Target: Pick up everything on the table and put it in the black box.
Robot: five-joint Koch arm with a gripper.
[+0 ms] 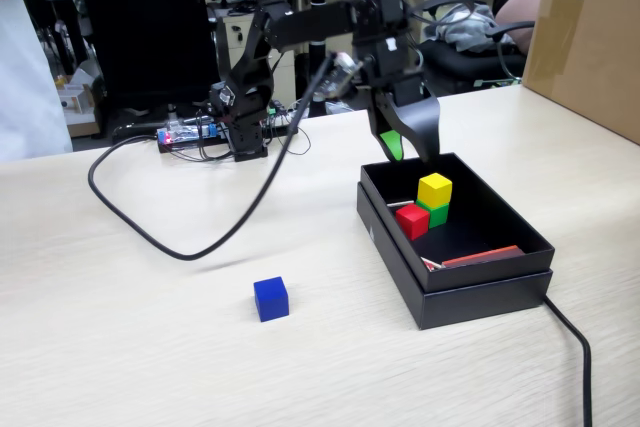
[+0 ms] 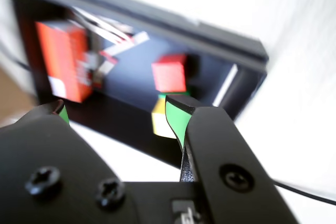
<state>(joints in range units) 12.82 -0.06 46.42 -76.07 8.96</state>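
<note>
The black box (image 1: 470,292) sits on the beige table (image 1: 120,347) at the right in the fixed view. Inside it, a yellow cube (image 1: 434,190) rests on a green cube (image 1: 438,213), with a red cube (image 1: 411,220) beside them. A red-and-white strip (image 1: 480,256) lies along the box's near wall. A blue cube (image 1: 270,299) lies on the table left of the box. My gripper (image 1: 405,147) hangs open and empty above the box's far rim. The wrist view shows its green-padded fingers (image 2: 176,119) spread, with the red cube (image 2: 169,73) and yellow cube (image 2: 159,121) beyond.
A thick black cable (image 1: 190,247) loops across the table from the arm's base (image 1: 240,137). Another cable (image 1: 575,342) runs off the box's right corner. A big brown carton (image 1: 590,37) stands at the far right.
</note>
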